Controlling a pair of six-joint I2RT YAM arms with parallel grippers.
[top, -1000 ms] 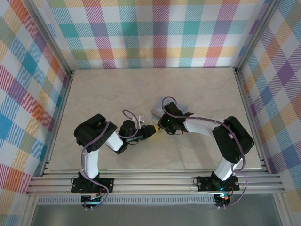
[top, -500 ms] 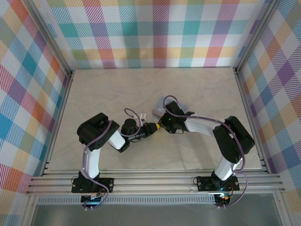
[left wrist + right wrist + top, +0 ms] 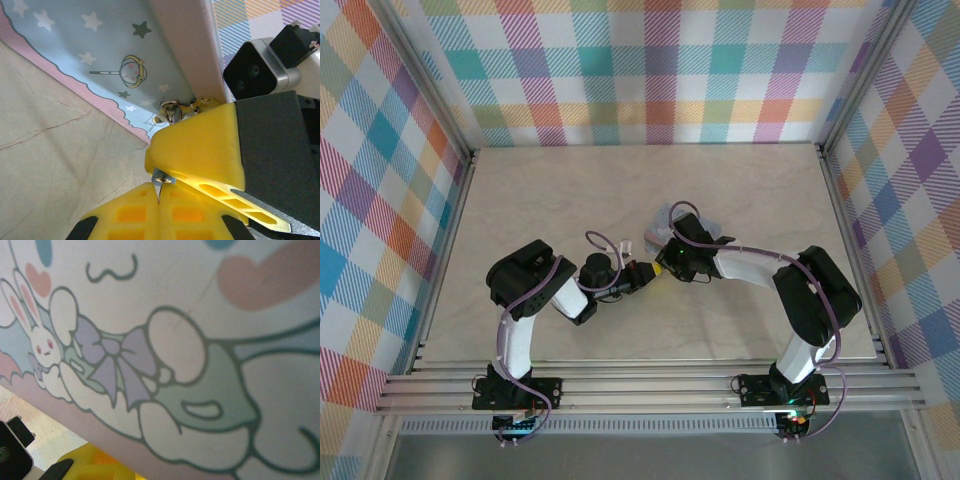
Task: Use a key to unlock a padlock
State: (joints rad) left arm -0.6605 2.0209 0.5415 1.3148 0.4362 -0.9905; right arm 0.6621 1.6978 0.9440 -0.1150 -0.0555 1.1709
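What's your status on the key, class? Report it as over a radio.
Left gripper shut on the key. Right gripper at the box edge, grip unclear. Its yellow finger crowds the key.

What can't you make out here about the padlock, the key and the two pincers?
- Padlock: left wrist view, a metal loop peeks out; the right pincer hides the body.
- Key: left wrist view, a grey tip at the shut left pincer; the rest is pinched from sight.
- Top view: both too small, under the wrists.
- Right pincer: open or shut unclear; right wrist view is blurred, close against the box.
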